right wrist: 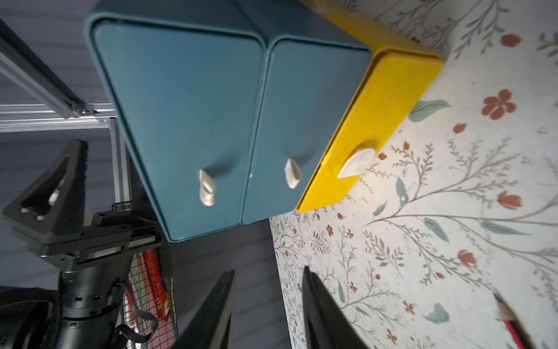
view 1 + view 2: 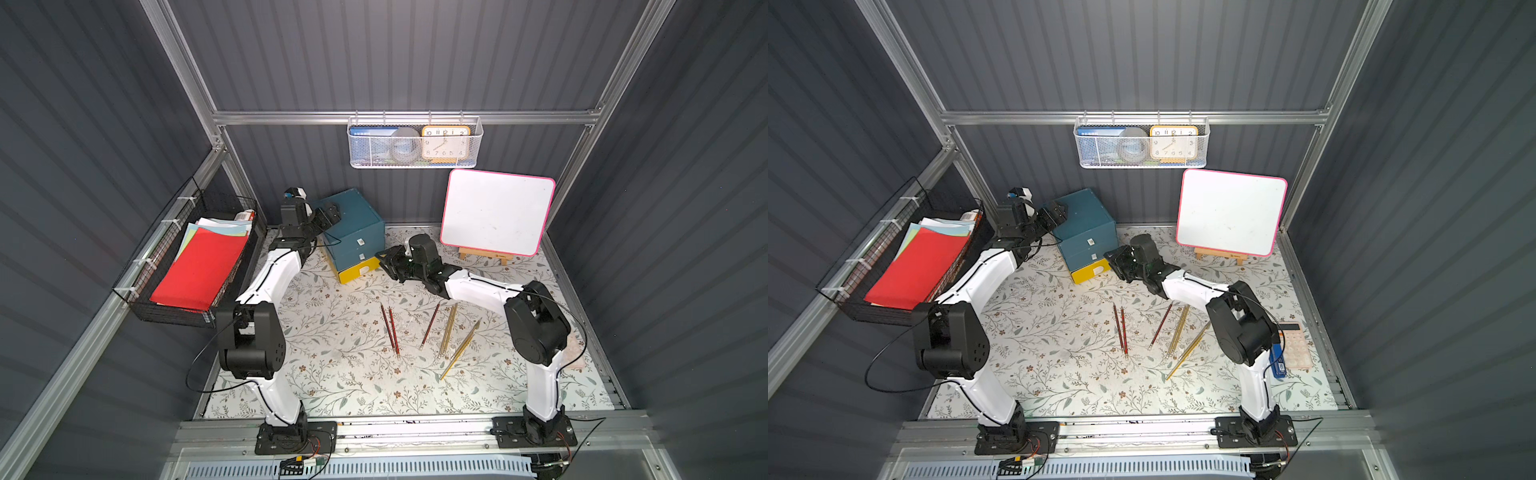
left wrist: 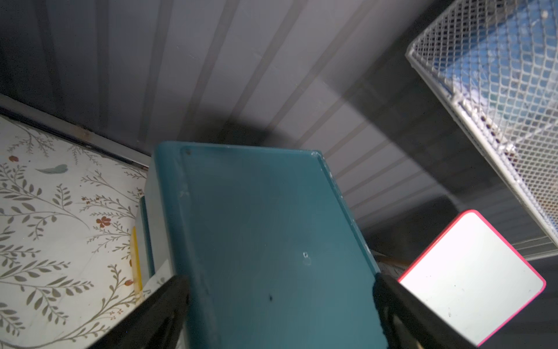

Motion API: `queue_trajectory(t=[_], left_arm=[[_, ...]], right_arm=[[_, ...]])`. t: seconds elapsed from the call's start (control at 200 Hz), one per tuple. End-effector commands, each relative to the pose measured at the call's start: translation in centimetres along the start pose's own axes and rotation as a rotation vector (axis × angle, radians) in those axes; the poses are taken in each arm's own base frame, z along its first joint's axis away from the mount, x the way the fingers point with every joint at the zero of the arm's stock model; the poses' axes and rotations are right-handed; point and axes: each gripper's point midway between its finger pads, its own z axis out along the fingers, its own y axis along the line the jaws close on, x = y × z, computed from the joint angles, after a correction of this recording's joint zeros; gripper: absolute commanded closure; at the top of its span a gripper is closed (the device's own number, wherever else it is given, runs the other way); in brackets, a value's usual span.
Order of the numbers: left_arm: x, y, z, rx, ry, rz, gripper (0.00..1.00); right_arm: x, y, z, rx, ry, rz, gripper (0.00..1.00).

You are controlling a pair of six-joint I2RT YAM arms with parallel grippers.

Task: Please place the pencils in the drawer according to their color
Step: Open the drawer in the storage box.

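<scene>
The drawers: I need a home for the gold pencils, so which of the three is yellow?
The bottom drawer, lowest in the stack; the middle drawer and top drawer above it are both teal.

Bare mat separates the drawer unit from the pencils.

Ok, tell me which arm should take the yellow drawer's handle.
Right. The right gripper faces the drawer fronts, jaws apart, near the yellow drawer's handle; the left gripper is up at the blue cabinet's top, off the fronts.
</scene>
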Motion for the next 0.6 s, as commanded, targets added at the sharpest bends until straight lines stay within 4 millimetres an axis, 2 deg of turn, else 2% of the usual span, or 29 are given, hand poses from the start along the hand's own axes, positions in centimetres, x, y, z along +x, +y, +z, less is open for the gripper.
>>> queue_trajectory(t=[0.0, 0.21, 0.24, 0.385, 0.595], left_arm=[[0.0, 0.6, 0.3, -0.008, 0.010, 0.011, 0.00], [0.5, 2.3, 0.7, -0.043, 0.017, 0.002, 0.00], [0.5, 2.5, 0.8, -0.047, 0.018, 0.000, 0.00], [1.2, 3.9, 1.2, -0.077, 0.037, 0.000, 0.00], [2.6, 4.6, 1.1, -0.083, 0.056, -0.001, 0.00]], right_arm=[[-0.5, -0.4, 0.4, -0.016, -0.014, 0.014, 0.59], [-0.6, -0.8, 1.3, -0.021, -0.014, 0.027, 0.59], [-1.4, -1.1, 1.4, -0.018, -0.053, 0.038, 0.59], [-1.8, -1.5, 2.4, -0.037, -0.074, 0.081, 0.59], [-2.3, -1.5, 4.1, -0.043, -0.088, 0.105, 0.59]])
